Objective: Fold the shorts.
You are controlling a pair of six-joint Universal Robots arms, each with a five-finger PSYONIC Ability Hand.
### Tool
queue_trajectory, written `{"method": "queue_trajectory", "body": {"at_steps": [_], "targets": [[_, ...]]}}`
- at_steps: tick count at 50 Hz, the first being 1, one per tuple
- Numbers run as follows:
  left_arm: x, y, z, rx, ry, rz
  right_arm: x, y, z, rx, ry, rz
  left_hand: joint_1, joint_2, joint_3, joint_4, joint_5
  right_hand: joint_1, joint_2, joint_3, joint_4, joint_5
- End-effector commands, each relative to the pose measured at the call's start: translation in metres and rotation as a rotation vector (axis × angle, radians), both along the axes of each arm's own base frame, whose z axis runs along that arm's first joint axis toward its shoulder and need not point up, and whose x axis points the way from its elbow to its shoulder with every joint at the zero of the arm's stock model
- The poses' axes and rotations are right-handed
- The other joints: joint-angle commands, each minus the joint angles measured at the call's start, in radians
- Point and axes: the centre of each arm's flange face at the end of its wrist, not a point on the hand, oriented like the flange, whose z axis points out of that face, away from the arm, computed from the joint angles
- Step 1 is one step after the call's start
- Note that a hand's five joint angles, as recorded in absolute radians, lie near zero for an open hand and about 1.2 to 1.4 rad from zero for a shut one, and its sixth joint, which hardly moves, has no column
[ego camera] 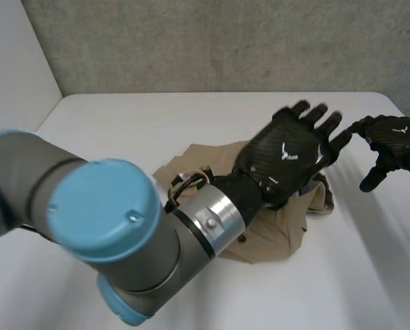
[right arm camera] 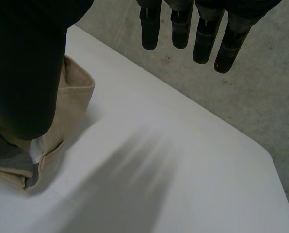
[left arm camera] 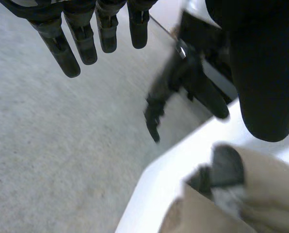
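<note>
Left hand (ego camera: 287, 155): wide open, fingers (left arm camera: 86, 46) straight and spread, nothing in its grasp. The palm hangs over the right part of the shorts; can't tell if it actually touches the cloth.
Right hand (ego camera: 394, 141): open too, fingers (right arm camera: 181, 29) loose and apart, holding nothing. It's over bare table just beside the shorts' right edge, close to the left hand's fingertips.
Shorts (ego camera: 277, 237): a rumpled tan heap around the middle of the table, partly hidden under the left forearm.
Fabric: looks like a plain woven cotton type, matte, with stitched seams. A grey inner layer (right arm camera: 18, 155) peeks out at the edge near the right thumb.
Hand shells: black, with a carbon-weave look on the back and a small white mark.
Left arm (ego camera: 102, 234): grey joints, a round light-blue cap, a shiny metal ring at the wrist.
Table (ego camera: 122, 130): white, smooth, flat.
Wall (ego camera: 225, 41): rough speckled grey, concrete-looking.
</note>
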Motion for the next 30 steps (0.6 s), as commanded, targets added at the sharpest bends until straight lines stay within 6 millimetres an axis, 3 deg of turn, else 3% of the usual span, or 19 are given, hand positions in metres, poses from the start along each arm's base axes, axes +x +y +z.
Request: {"method": "queue_trajectory", "body": {"at_steps": [1, 4, 8, 11, 12, 18, 23, 30], "targets": [[0.014, 0.001, 0.045, 0.161, 0.176, -0.034, 0.003, 0.005, 0.009, -0.021, 0.0, 0.003, -0.02, -0.02, -0.033, -0.027, -0.029, -0.025, -0.041, -0.029, -0.054, -0.061], [0.02, -0.009, 0.054, 0.197, 0.22, -0.019, 0.006, 0.01, 0.016, -0.039, -0.004, 0.013, -0.017, -0.017, -0.03, -0.025, -0.026, -0.025, -0.041, -0.029, -0.054, -0.061], [0.039, -0.052, 0.059, 0.204, 0.253, 0.097, 0.014, 0.017, 0.024, -0.058, -0.014, 0.035, -0.002, -0.002, -0.016, -0.01, -0.011, -0.025, -0.041, -0.029, -0.054, -0.061], [0.043, -0.059, 0.058, 0.206, 0.253, 0.124, 0.025, 0.03, 0.031, -0.043, -0.031, 0.068, 0.001, 0.001, -0.013, -0.007, -0.008, -0.025, -0.041, -0.029, -0.054, -0.061], [0.054, -0.079, 0.05, 0.23, 0.242, 0.214, 0.028, 0.033, 0.032, -0.033, -0.033, 0.077, 0.01, 0.01, -0.004, 0.002, 0.0, -0.025, -0.041, -0.029, -0.054, -0.061], [0.063, -0.098, 0.019, 0.341, 0.146, 0.309, 0.045, 0.051, 0.036, 0.013, -0.038, 0.142, 0.01, 0.01, -0.004, 0.002, 0.0, -0.019, -0.036, -0.024, -0.048, -0.055], [0.088, -0.132, -0.003, 0.41, 0.097, 0.425, 0.078, 0.073, 0.049, -0.015, -0.04, 0.259, 0.01, 0.01, -0.004, 0.002, 0.0, -0.016, -0.033, -0.021, -0.045, -0.052], [0.107, -0.158, -0.022, 0.448, 0.076, 0.509, 0.114, 0.102, 0.062, -0.041, -0.034, 0.39, 0.016, 0.016, 0.002, 0.008, 0.006, -0.011, -0.027, -0.015, -0.04, -0.046]]}}
